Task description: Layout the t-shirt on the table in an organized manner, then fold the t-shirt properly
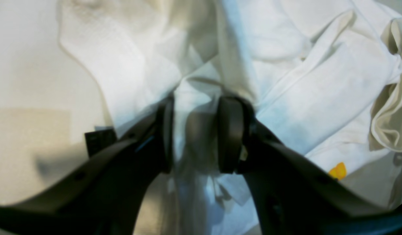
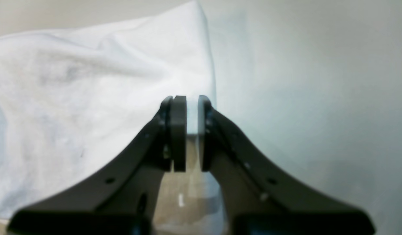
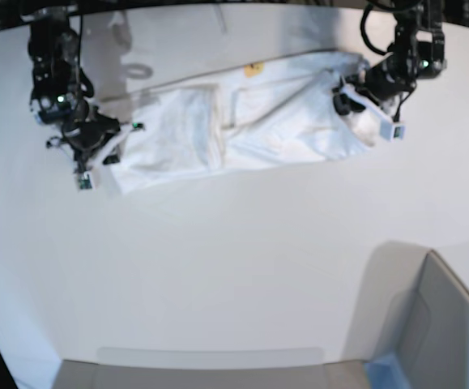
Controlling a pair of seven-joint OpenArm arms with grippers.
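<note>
Soft white cotton-looking t-shirt (image 3: 250, 121) is matt and rumpled, the big white table (image 3: 218, 267) looks smooth, faintly satiny; gripper pads (image 2: 178, 130) matt dark plastic.

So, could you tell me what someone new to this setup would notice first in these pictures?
The white t-shirt, stretched in a rumpled band across the far side of the table, with an arm at each end. The left gripper is part open around a bunched fold at one end, and the right gripper pinches a thin edge of cloth at the other. A grey bin with a blue corner sits at the near edge.
</note>
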